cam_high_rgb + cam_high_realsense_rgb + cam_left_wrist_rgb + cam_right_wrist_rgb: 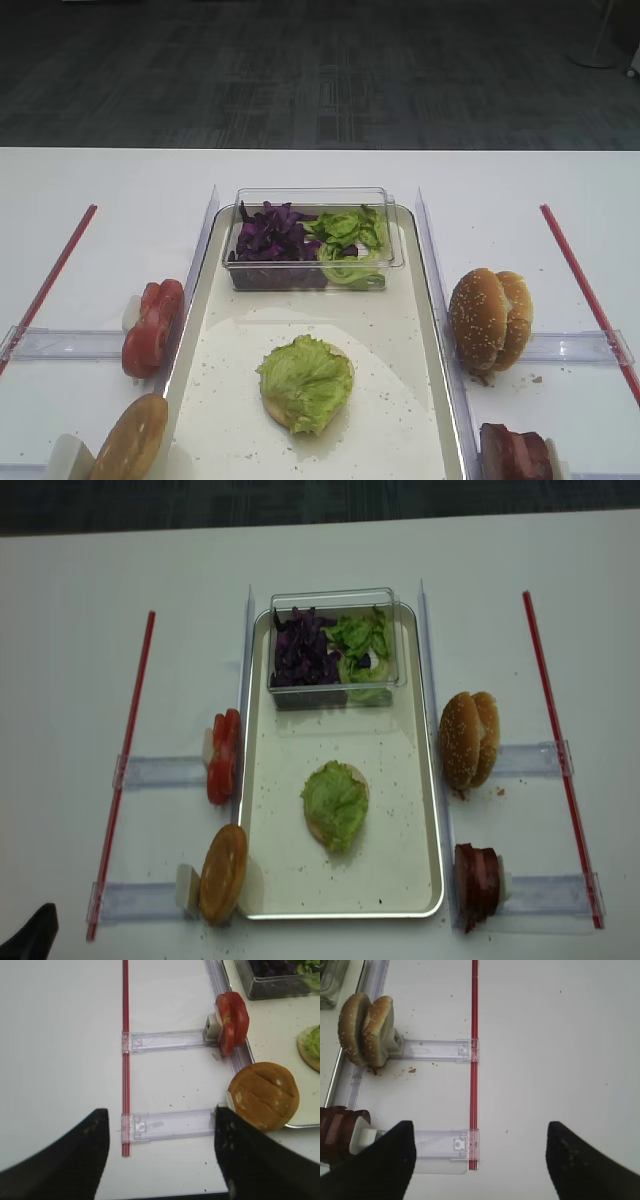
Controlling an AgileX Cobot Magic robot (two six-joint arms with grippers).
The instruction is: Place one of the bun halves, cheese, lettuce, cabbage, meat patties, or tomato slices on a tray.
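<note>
1. My left gripper (160, 1155) hangs spread, nothing between the fingers, over the table left of the tray (420, 400)
2. Tomato slices (152, 326): bright red, standing on edge at the tray's left rim; probably slippery and soft, so pinch one flat across its faces
3. My right gripper (480, 1160) hangs spread, empty, right of the meat patties (337, 1132)

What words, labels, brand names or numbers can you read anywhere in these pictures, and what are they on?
None can be read in any view.
The clear plastic tub holding the cabbage and lettuce: no label visible.
The tray: only crumb specks, no print.
The clear holder strips and red strips: no lettering; small moulded clips only.
The bun halves, tomato slices and meat patties: no markings.
</note>
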